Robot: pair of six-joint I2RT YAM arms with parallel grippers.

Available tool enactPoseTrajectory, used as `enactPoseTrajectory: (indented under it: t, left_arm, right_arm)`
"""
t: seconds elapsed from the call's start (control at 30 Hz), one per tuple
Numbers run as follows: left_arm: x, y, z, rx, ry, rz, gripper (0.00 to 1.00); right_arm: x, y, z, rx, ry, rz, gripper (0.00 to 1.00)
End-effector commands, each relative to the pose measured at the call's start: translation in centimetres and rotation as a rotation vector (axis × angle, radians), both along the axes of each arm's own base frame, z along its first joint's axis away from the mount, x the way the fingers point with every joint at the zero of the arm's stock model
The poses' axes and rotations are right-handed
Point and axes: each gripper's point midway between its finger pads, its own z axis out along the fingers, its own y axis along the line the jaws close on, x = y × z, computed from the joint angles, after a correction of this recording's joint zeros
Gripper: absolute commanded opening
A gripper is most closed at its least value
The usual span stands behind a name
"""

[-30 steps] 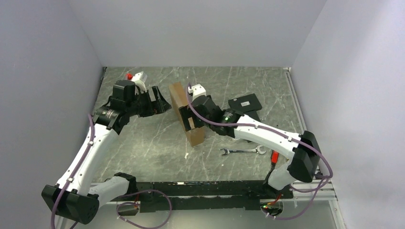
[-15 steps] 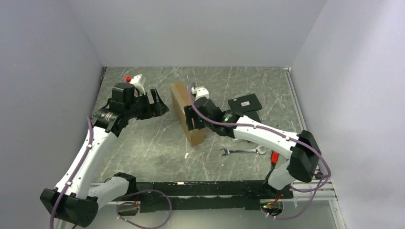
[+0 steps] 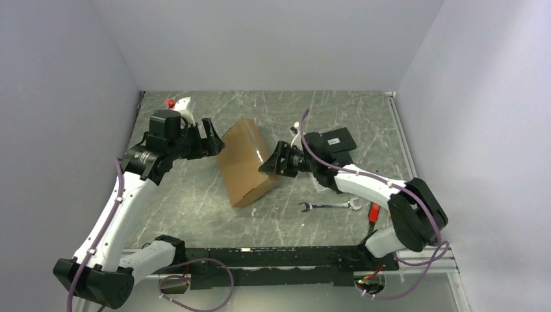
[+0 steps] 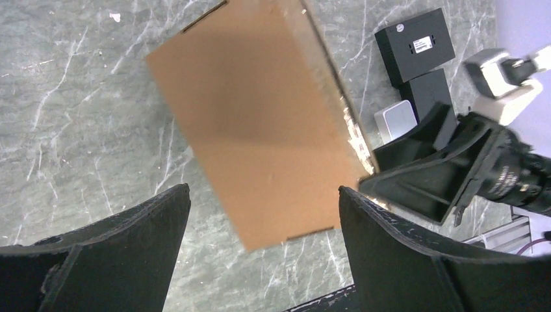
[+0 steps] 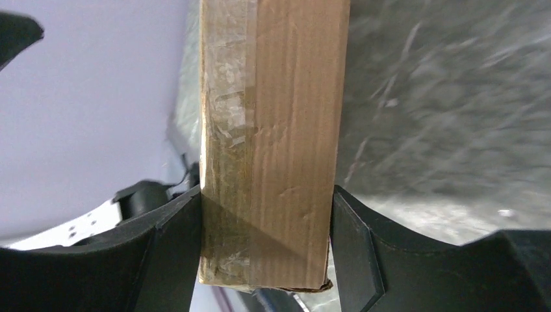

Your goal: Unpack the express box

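Since we last looked, express box [image 3: 242,159]: tipped from on-edge to leaning right.
Right gripper [image 5: 266,260]: clamped on its taped edge.
Left gripper [image 4: 260,221]: wide, holding nothing.

Nothing could be read. The black flat box [image 4: 406,60] at the upper right of the left wrist frame carried a white printed label [image 4: 423,44] and a small pale round mark [image 4: 397,27] near one corner, both too small to make out. The express box [image 5: 273,130], filling the middle of the right wrist frame, showed no legible print on its taped edge.
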Motion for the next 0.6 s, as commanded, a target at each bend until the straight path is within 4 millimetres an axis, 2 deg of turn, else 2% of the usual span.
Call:
enactPoseTrajectory:
  t: [0.0, 0.07, 0.17, 0.27, 0.33, 0.47, 0.57]
  left_arm:
    - [1.2, -0.5, 1.5, -0.013, -0.053, -0.017, 0.89]
    - [1.3, -0.9, 0.9, -0.020, -0.040, -0.038, 0.89]
    - [1.5, -1.2, -0.1, -0.015, -0.013, -0.053, 0.89]
    - [1.6, -1.3, -0.9, -0.012, 0.004, -0.059, 0.90]
    - [1.5, -1.5, -1.0, -0.016, 0.002, -0.079, 0.90]
    - [1.4, -1.2, -0.7, 0.006, -0.016, -0.082, 0.91]
    - [1.6, -1.2, -0.5, 0.023, -0.027, -0.099, 0.92]
  right_arm:
    - [-2.8, 3.6, 3.6, 0.308, 0.034, 0.185, 0.67]
    - [-3.0, 3.9, 1.8, 0.287, 0.037, 0.166, 0.76]
    - [-2.9, 4.1, -2.4, 0.099, 0.020, 0.104, 0.89]
    - [-2.7, 3.8, -4.2, -0.091, -0.015, 0.058, 0.97]
    - [-1.4, 2.1, -4.4, -0.202, -0.061, -0.022, 1.00]
    - [0.4, -2.8, -3.2, -0.419, -0.137, -0.155, 1.00]
    - [1.4, -6.8, -3.6, -0.582, -0.170, -0.235, 1.00]
